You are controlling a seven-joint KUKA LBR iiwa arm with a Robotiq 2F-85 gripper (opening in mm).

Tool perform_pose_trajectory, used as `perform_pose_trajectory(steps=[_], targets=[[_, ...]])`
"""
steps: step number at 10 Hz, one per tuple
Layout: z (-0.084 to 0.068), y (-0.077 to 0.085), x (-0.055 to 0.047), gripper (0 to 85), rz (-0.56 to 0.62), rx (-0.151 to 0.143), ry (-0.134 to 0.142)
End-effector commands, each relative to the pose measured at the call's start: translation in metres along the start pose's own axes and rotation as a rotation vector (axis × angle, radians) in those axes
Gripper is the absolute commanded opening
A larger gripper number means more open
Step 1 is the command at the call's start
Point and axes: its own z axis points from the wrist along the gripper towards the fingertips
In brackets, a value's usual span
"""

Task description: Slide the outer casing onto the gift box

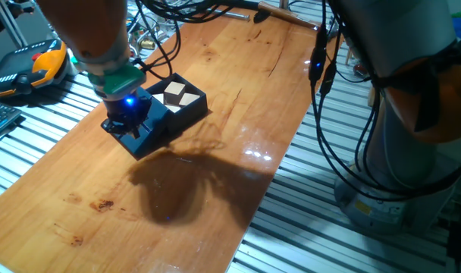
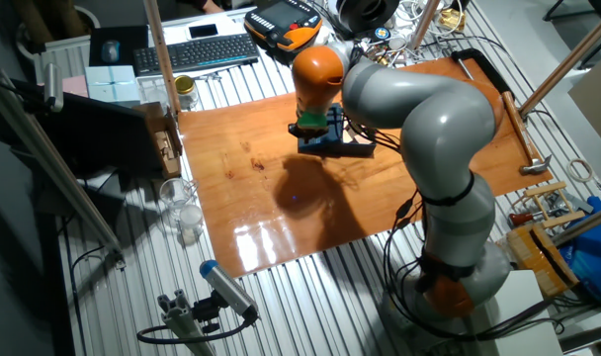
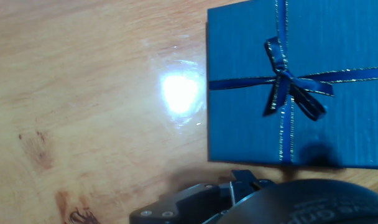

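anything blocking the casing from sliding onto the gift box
Nothing visible does. The outer casing lies under the hand, right next to the gift box, whose tan and white squares are still uncovered. Only bare table surrounds them. The seam where the two meet is visible beside the hand.

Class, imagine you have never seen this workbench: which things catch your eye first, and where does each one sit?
The blue outer casing with its ribbon bow fills the upper right of the hand view, lying on the wooden table. In one fixed view the gripper with a glowing blue light sits low over it, beside the gift box with tan and white squares.
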Motion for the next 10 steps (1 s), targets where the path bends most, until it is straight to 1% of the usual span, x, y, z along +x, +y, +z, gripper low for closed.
perform_pose_trajectory(steps=[1, 3, 4, 5, 10], targets=[[0.003, 0.001, -0.001, 0.0, -0.002, -0.004, 0.002], [0.009, 0.004, -0.002, 0.0, -0.003, -0.015, -0.002], [0.011, 0.005, -0.002, 0.0, -0.002, -0.024, -0.008], [0.012, 0.006, -0.003, 0.0, -0.001, -0.026, -0.009], [0.02, 0.015, -0.004, 0.0, -0.003, -0.021, -0.01]])
